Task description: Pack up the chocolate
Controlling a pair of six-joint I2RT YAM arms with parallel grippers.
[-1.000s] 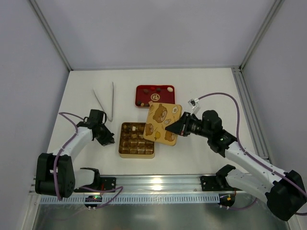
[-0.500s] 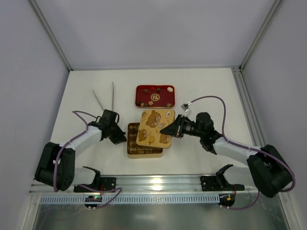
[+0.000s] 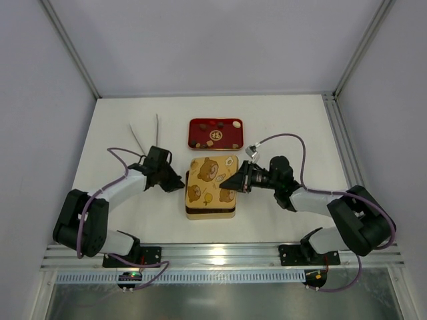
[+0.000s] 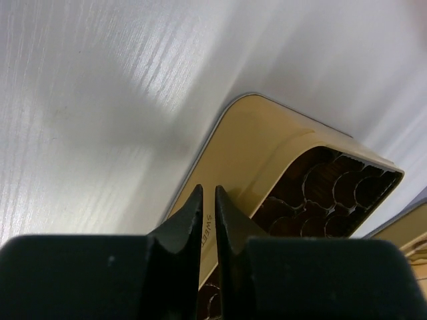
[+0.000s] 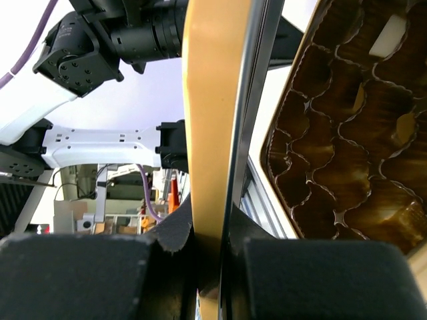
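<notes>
Lid (image 3: 210,180) pinched by right claw (image 3: 233,183) lies over the box (image 4: 253,153); left claw (image 3: 181,186) is just outside the box wall.

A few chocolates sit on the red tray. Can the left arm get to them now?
Probably yes: its fingers hold nothing, so it needn't let go of anything first. The way to the chocolates looks open.

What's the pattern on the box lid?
Brown cartoon bears on a tan lid; top external view shows it best.
</notes>
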